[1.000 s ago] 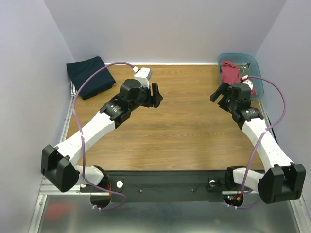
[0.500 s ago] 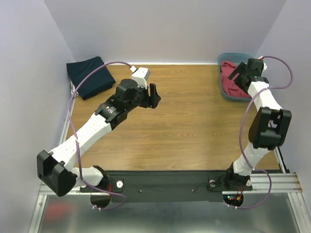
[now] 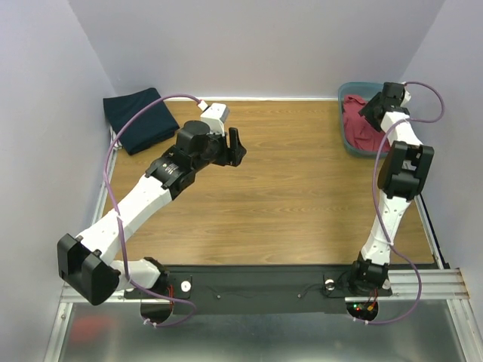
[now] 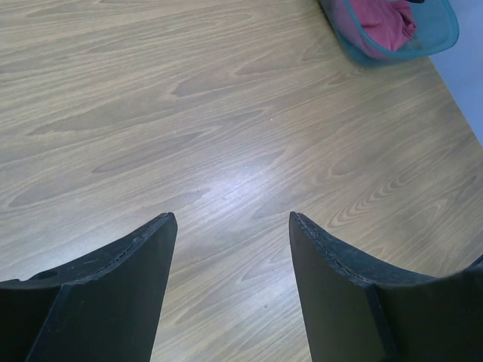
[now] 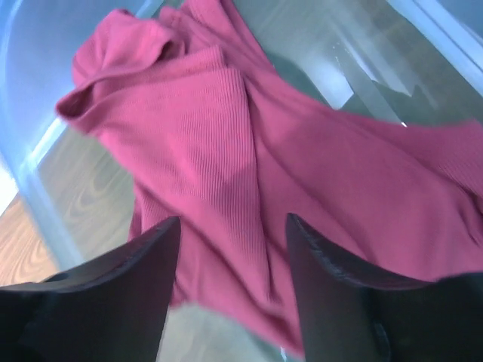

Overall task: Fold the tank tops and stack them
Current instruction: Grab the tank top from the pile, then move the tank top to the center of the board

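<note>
End effector on right arm (image 5: 230,220), open, empty, has swung over maroon tank top (image 5: 219,143).

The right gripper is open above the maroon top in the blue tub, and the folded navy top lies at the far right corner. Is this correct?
Not fully: the top external view shows the folded navy top at the far left corner. The right gripper is indeed open above the maroon top in the blue tub.

Three views
Top looked down from behind; the left wrist faced bare table, the right the tub (image 3: 349,145), very close.
</note>
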`<state>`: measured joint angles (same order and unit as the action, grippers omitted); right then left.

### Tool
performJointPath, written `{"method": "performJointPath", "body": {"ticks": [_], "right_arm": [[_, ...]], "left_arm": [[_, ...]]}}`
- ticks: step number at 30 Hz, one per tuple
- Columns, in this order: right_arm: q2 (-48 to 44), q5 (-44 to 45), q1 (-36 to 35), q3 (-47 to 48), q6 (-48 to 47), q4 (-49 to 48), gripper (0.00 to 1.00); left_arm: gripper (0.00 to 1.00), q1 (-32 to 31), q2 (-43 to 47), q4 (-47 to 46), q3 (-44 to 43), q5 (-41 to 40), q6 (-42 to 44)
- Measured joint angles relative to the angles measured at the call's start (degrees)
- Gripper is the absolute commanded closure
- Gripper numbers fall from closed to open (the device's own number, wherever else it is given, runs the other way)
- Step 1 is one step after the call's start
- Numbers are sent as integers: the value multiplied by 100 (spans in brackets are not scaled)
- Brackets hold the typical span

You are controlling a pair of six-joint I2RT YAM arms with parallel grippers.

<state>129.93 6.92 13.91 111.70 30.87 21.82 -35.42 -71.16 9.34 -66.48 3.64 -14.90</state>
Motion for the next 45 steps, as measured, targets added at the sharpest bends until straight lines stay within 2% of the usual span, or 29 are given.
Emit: {"method": "performJointPath", "body": {"ticks": [7,10,11,18,25,35,41,45], "right_arm": [[863,-4,-7,645,107,-46,48],[953,-57,-7,868,125,-52,66],[960,-90,-7,896,157,-57,76],[957,-105,-7,901,197,-46,100],[603,-96,-7,901,184,48,100],[-1075,-136,-7,1147,98,66,100],[-2184,-955,-50,1233,83,28,100],[-2898,-1421,-378,979,22,-28,100]], "left_arm": [[28,96,-46,2,0,76,0],[28,120,-68,-4,0,92,-2],[28,136,-74,-4,0,96,-4],[28,175,-103,-7,0,105,-35],[28,249,-103,-9,0,114,-57],[28,332,-103,-26,0,98,-66],[29,457,-59,-55,0,-17,-116],[29,662,66,-98,13,-129,-275]]}}
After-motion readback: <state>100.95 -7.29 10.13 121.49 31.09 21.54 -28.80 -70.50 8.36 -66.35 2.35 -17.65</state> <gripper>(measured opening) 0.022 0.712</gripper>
